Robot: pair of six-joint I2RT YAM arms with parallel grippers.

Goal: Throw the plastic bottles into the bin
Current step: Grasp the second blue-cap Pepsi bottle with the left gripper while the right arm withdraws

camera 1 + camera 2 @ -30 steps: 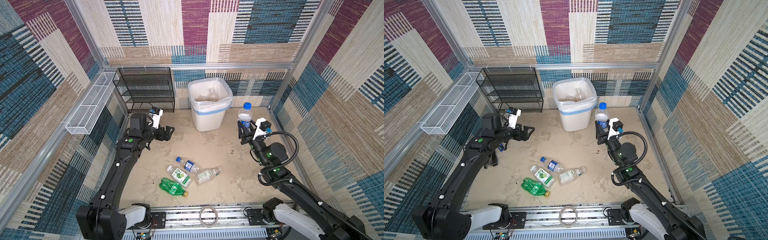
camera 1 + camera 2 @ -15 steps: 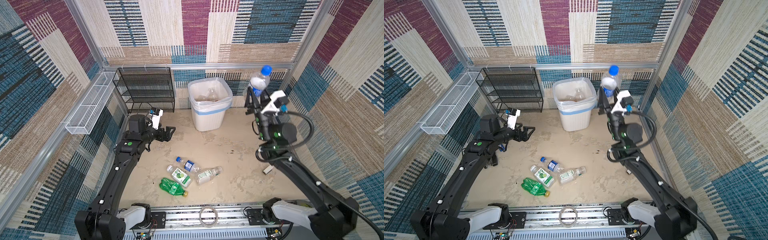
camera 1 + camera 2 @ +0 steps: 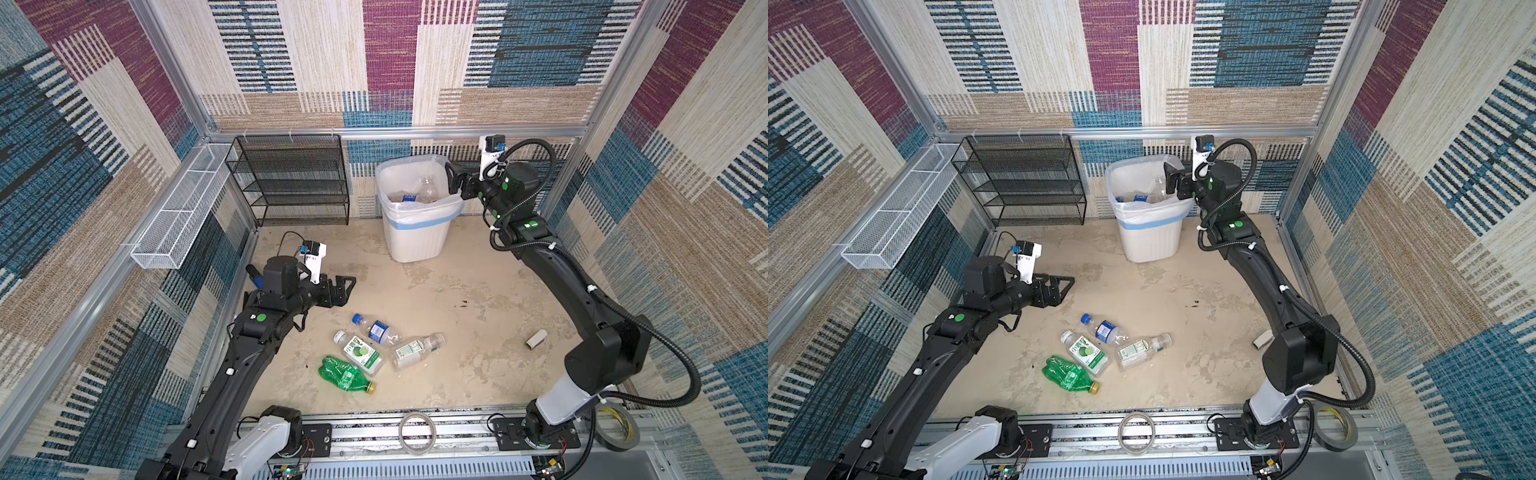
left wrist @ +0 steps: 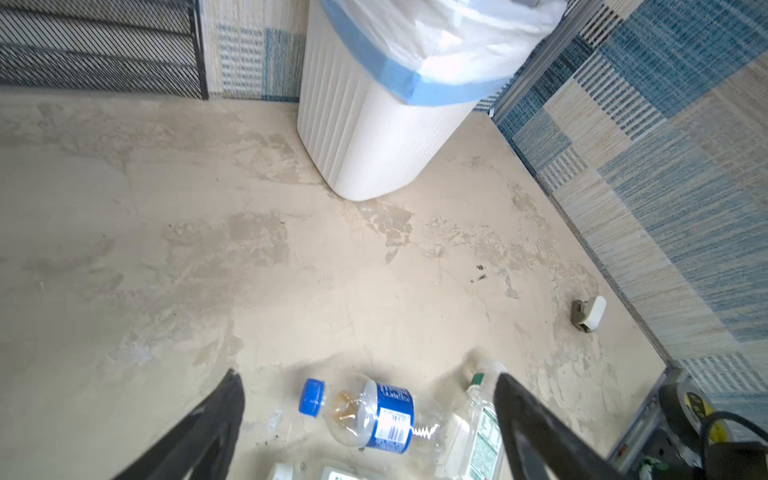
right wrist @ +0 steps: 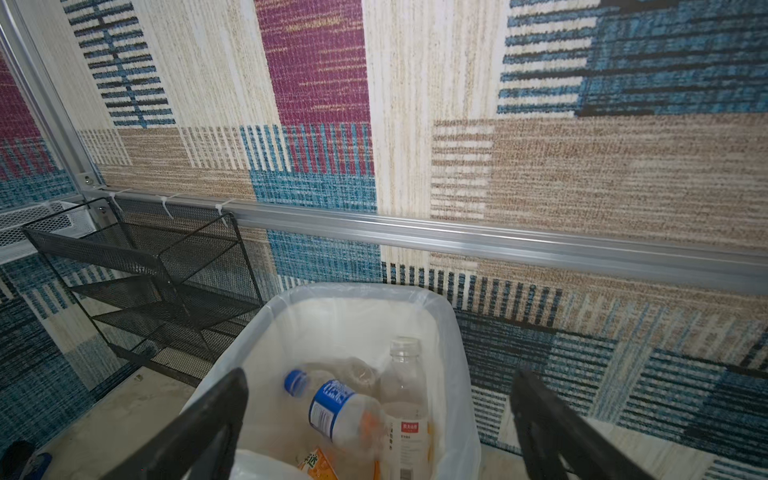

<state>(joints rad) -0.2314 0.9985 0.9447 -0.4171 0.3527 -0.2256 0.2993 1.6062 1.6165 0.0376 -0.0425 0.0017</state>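
1. At the near edge of the bench (image 3: 478,374), a crushed green plastic bottle (image 3: 343,373) with a yellow cap lies on its side. Its creased wall offers no flat faces, so a closing hand may squeeze it out sideways.
2. Just behind it lie a clear plastic bottle with a white cap and lime label (image 3: 360,352) and a clear plastic bottle with a pale label (image 3: 415,350). Next comes a clear plastic bottle with a blue cap and blue label (image 4: 365,413). The four lie close together. A grasp on one may push a neighbour, and the round bodies may roll off.
3. Beyond the group, the left hand (image 3: 345,290) hovers above the bench, jaws apart, holding nothing. In the left wrist view the blue-capped bottle appears between the two fingers. If the descent is off-centre, a finger may land on the bottle rather than beside it.
4. At the far wall stands the white ribbed plastic bin (image 3: 415,243) with a translucent liner. Several bottles lie inside, among them a blue-labelled bottle (image 5: 338,413).
5. The right hand (image 3: 454,183) sits at the bin's rim, jaws apart and empty. On withdrawal a finger may catch the liner and drag or tip the bin.
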